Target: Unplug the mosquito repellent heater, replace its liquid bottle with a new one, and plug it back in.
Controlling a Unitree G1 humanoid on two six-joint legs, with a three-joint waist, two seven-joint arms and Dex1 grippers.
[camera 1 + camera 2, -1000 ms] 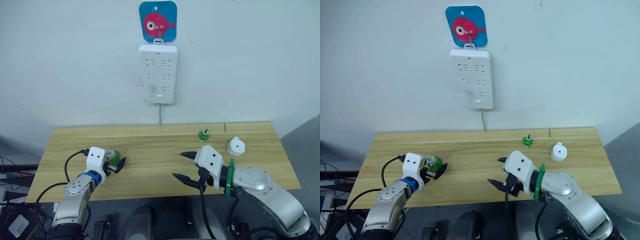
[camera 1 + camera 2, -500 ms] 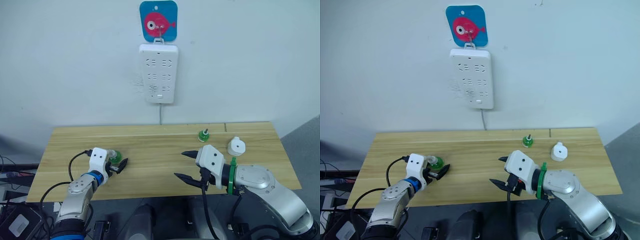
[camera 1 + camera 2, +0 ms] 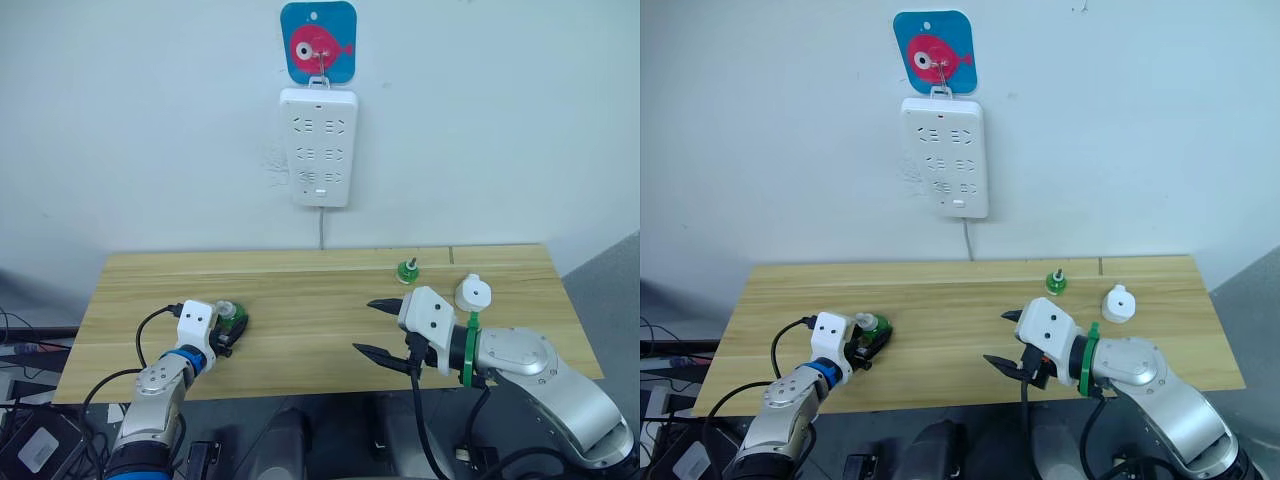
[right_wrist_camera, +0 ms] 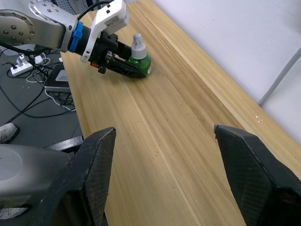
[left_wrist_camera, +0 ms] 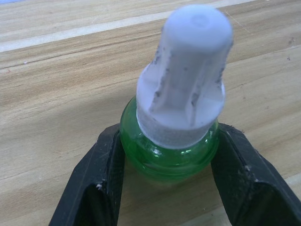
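My left gripper point(image 5: 167, 188) has its two black fingers on either side of a capped green liquid bottle point(image 5: 176, 127) standing upright on the wooden table point(image 3: 300, 290), near its left end. In the left wrist view the pads touch the round green body low down, so I judge the jaws clenched on it. To do this step well I should keep the squeeze on the glass-like body, not the white cap point(image 5: 186, 75), and lift straight up so the bottle does not tip. Green liquid shows through the body; how full it is I cannot tell.

On the wall behind hangs a white power strip point(image 3: 318, 147), its sockets bare.

My right gripper point(image 3: 378, 328) hovers over the table's middle with jaws spread wide, holding nothing.

Farther right stands a second green bottle point(image 3: 407, 269), its wick bare. Just beyond it the white mosquito repellent heater point(image 3: 472, 293) rests on the table, unplugged, well apart from the strip.
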